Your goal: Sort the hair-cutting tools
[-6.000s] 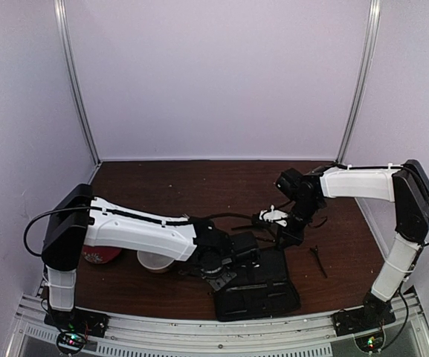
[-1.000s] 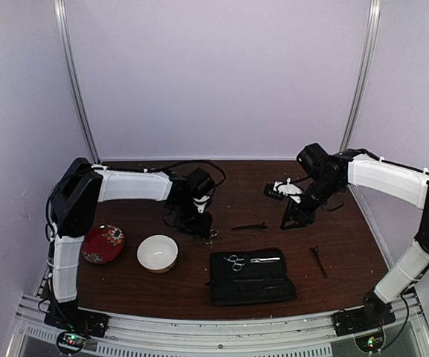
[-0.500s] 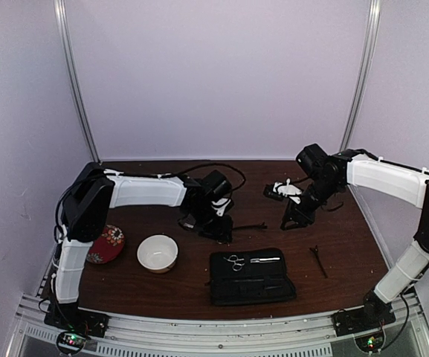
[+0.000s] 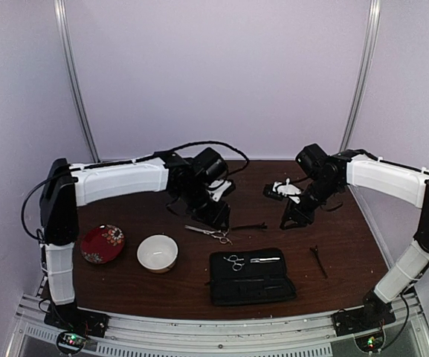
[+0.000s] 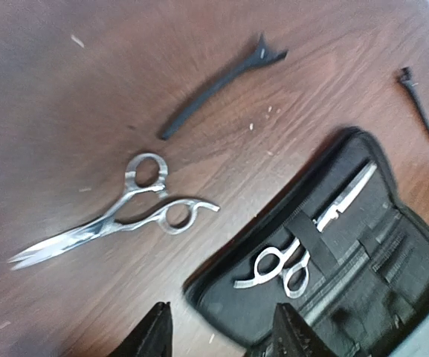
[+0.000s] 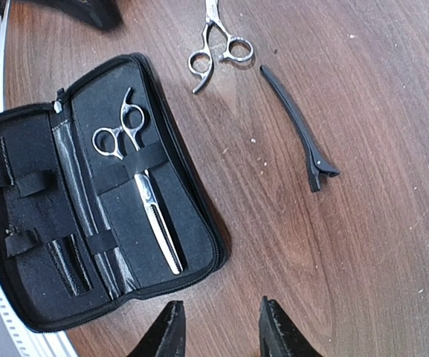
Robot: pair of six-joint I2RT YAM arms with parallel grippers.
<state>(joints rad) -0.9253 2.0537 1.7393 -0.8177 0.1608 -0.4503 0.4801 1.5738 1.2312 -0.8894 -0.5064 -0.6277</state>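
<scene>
One pair of silver scissors [image 4: 208,233] [image 5: 117,219] [image 6: 218,44] lies loose on the brown table, left of the open black pouch [image 4: 262,286] [image 5: 392,268] [image 6: 36,223]. A second pair [image 4: 236,262] [image 5: 288,268] [image 6: 136,186] is strapped inside the pouch. A long black clip [image 4: 249,226] [image 5: 218,82] [image 6: 300,126] lies behind the pouch, and a shorter black clip [image 4: 318,260] [image 5: 416,104] lies to its right. My left gripper [image 4: 215,214] [image 5: 225,335] hovers open just behind the loose scissors, empty. My right gripper [image 4: 292,216] [image 6: 220,327] hangs open above the table, empty.
A white bowl [image 4: 157,253] and a small red patterned plate [image 4: 102,243] stand at the front left. Metal rails run along the table's near edge. Pale walls close in the back and both sides.
My left arm has risen and moved away from the pouch, and the loose scissors now lie flat on the table in front of it. The right arm has also risen.
</scene>
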